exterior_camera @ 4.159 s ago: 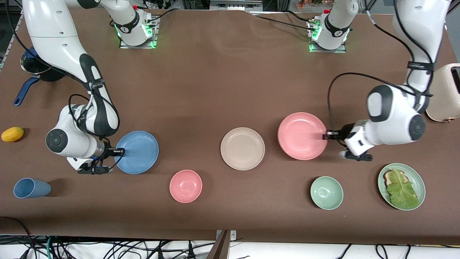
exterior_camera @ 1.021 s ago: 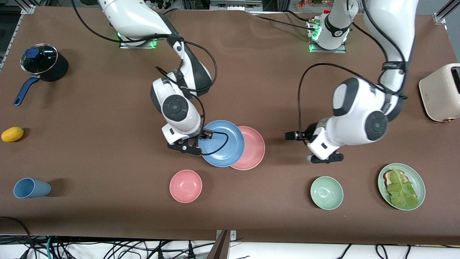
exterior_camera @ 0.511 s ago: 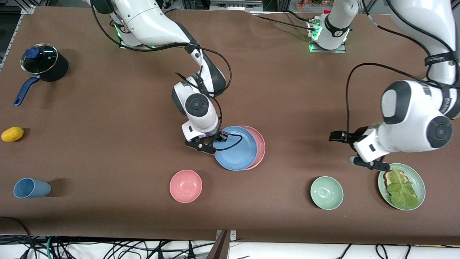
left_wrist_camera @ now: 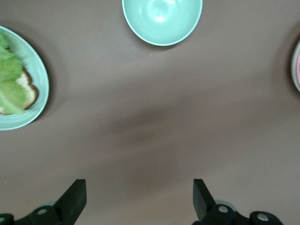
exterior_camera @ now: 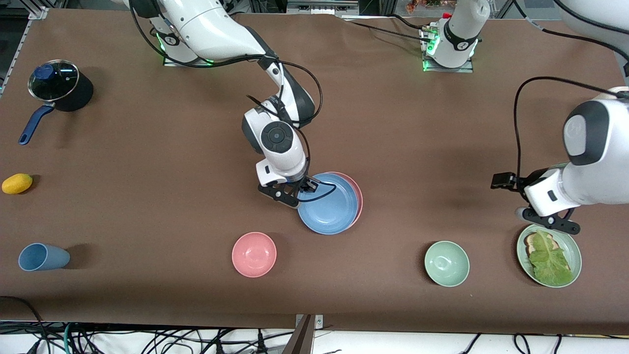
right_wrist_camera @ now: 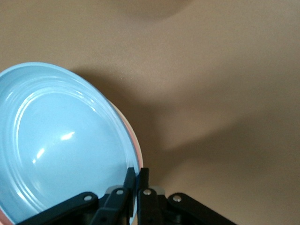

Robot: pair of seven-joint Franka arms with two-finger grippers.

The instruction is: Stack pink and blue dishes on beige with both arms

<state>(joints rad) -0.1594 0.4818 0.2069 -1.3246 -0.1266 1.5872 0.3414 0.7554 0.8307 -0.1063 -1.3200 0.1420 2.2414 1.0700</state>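
Observation:
The light blue plate (exterior_camera: 328, 204) is over the pink plate (exterior_camera: 358, 199), shifted slightly toward the right arm's end, so only a pink crescent shows. My right gripper (exterior_camera: 309, 186) is shut on the blue plate's rim. In the right wrist view the gripper (right_wrist_camera: 137, 180) pinches the blue plate (right_wrist_camera: 61, 145), with the pink plate's rim (right_wrist_camera: 137, 151) just under it. I cannot tell whether the two plates touch. The beige plate is hidden under them. My left gripper (exterior_camera: 497, 181) hangs open and empty over bare table toward the left arm's end; in its wrist view the gripper (left_wrist_camera: 138, 201) is spread wide.
A pink bowl (exterior_camera: 254, 254) and a green bowl (exterior_camera: 446, 263) stand nearer the camera. A green plate (exterior_camera: 572, 243) with lettuce on bread sits under the left wrist. A blue cup (exterior_camera: 43, 256), a yellow fruit (exterior_camera: 16, 183) and a lidded pot (exterior_camera: 59, 88) are at the right arm's end.
My right gripper carried the blue plate over the pink plate until it nearly covers it. The left arm drew back toward its end of the table, open and empty.

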